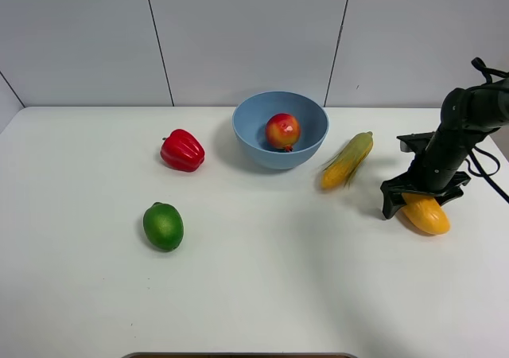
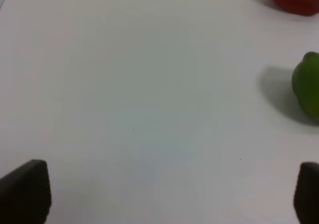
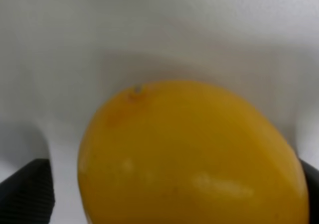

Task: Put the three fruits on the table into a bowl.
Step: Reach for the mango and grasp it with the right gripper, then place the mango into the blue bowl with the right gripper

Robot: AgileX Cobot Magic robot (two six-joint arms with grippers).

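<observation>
Over on the left, the left gripper hangs above bare table with its jaws spread as wide as they go, holding nothing. The lime lies off to one side of it, alone on the white top. It looks glossy, firm and light, so I'd say it could squirt out of a pinch. Best taken across its short middle. The red bell pepper behind it is not wanted.

Moving along, the blue bowl sits at the back, and the pomegranate is already inside it.

Past the corn cob comes the action. The mango lies on the table at the far right, and the right gripper is down over it. This is likely the heaviest of the three: smooth-skinned, tapered and a touch yielding, so it wants a hold across the fat middle, not the ends. The jaws straddle it at about mid-width. Close up there is a gap at one finger, while the other sits at the skin or near it. No firm grip that I can see.
</observation>
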